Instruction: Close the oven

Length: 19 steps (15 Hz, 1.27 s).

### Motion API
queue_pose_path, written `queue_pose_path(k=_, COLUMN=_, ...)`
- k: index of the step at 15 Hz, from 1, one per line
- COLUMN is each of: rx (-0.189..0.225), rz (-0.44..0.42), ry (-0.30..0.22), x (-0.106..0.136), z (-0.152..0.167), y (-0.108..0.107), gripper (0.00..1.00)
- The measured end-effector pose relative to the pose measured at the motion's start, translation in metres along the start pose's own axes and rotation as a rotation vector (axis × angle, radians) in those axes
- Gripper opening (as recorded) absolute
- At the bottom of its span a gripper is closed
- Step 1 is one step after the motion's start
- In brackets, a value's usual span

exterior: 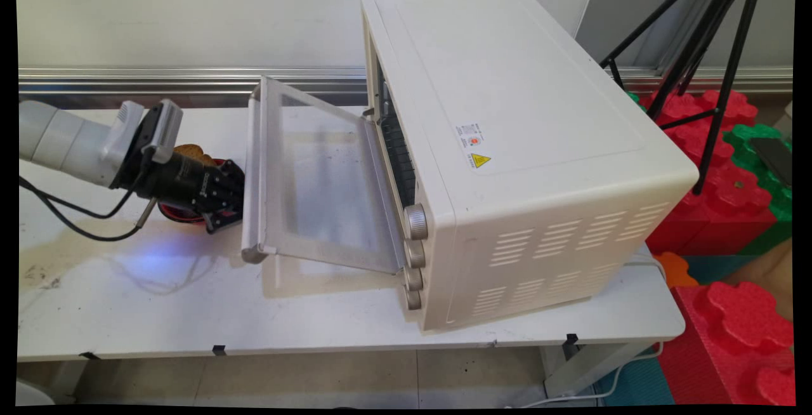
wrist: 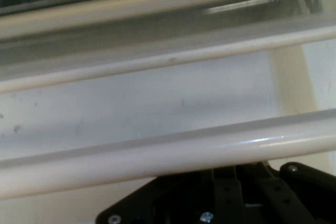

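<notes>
While the arm reached in low from the left with its black cables [exterior: 70, 221] drooping toward the white table [exterior: 158, 313], the gripper [exterior: 223, 212] lay nearly level and pointed to the right. Whether it was spread or closed could not be told: the main view showed only its dark bulk, and the hand view showed only the linkage at the bottom edge. Just behind it stood a red dish [exterior: 170, 213], mostly hidden, with something brown [exterior: 190, 151] showing above the wrist; what that was could not be made out.

Immediately right of the gripper ran the pale handle bar [exterior: 252, 174] of the oven door. From the hand camera this bar crossed the whole picture directly over the linkage, so it was very close, though contact could not be confirmed. The glass door [exterior: 323, 193] hung open, dropped forward on its bottom hinge and tilted somewhat, with its handle edge clear of the table and a shadow beneath.

Further right stood the cream toaster oven [exterior: 507, 117], its opening facing left, dark rack rails [exterior: 396, 142] showing inside, and a column of round knobs [exterior: 415, 221] on the near front corner. Past the oven, off the table's right end, stood a black tripod [exterior: 717, 53] above red and green foam blocks [exterior: 729, 193].
</notes>
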Motion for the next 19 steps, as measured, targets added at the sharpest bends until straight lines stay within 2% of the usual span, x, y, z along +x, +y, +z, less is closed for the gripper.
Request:
queue_pose_path(k=6, rx=0.012, rz=-0.001, ry=0.082, x=0.027, z=-0.006, y=-0.007, gripper=0.00)
queue_pose_path(k=12, rx=0.026, rz=0.003, ry=0.166, x=0.063, z=0.001, y=-0.016, gripper=0.00)
queue_pose_path(k=19, rx=0.041, rz=0.011, ry=0.200, x=0.086, z=0.011, y=-0.025, gripper=0.00)
